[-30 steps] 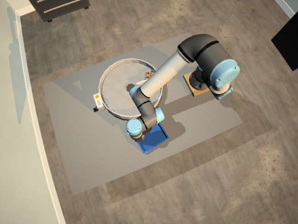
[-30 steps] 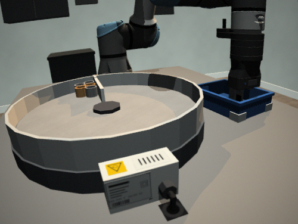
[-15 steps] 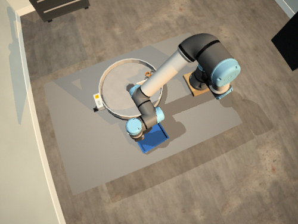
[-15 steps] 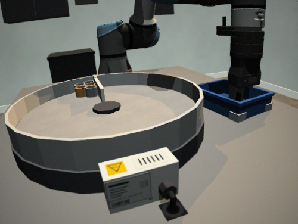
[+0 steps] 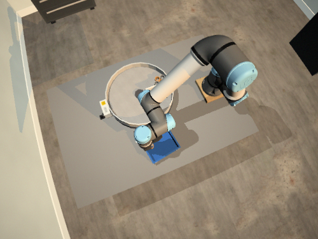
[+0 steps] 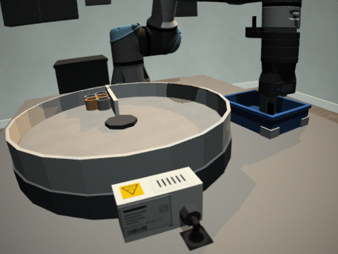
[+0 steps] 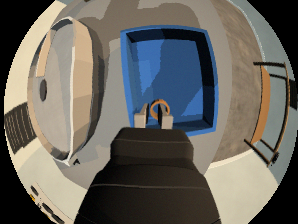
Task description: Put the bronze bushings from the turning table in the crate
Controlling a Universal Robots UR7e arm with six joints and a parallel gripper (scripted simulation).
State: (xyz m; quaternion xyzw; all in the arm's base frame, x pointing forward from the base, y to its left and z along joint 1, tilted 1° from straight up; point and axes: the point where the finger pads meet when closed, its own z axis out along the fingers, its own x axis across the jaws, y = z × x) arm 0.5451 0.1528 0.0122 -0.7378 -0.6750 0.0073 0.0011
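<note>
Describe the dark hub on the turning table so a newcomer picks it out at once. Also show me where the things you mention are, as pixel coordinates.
Find the big round, walled turning table (image 5: 107,86) (image 6: 101,175) (image 7: 82,75). Inside, near its middle, sits the dark hub (image 6: 121,121) (image 7: 43,90). It is low, flat-topped and many-sided, unlike the upright, hollow bushings (image 5: 158,79) (image 6: 91,104) nearby.
</note>
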